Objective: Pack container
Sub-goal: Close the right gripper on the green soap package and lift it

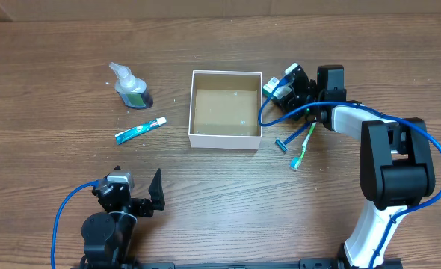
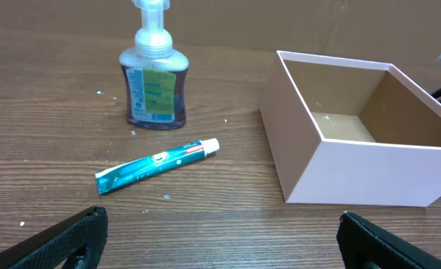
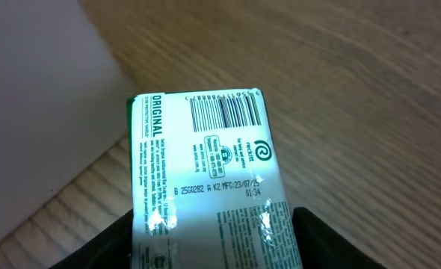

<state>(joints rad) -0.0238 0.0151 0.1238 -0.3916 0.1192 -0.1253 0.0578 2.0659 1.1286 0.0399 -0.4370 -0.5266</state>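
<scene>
The container point(image 1: 226, 140) is a square white-walled box with a bare brown floor, standing at mid-table; it also shows as the container point(image 2: 370, 172) in the left wrist view and as a pale wall of the container point(image 3: 41, 97) in the right wrist view. My right gripper point(image 1: 280, 90) hovers just off its right rim, shut on a green-and-white packet point(image 1: 270, 86). In the right wrist view the packet point(image 3: 205, 164) fills the space between both fingers of my right gripper point(image 3: 213, 243). My left gripper point(image 1: 131, 196) point(image 2: 220, 246) stands open near the front left, holding nothing.
A clear pump bottle point(image 1: 131, 88) point(image 2: 155, 82) and a teal toothpaste tube point(image 1: 140, 130) point(image 2: 157, 166) lie left of the box. A blue razor point(image 1: 282, 144) and a green toothbrush point(image 1: 304, 146) lie at its right front corner, under the right arm.
</scene>
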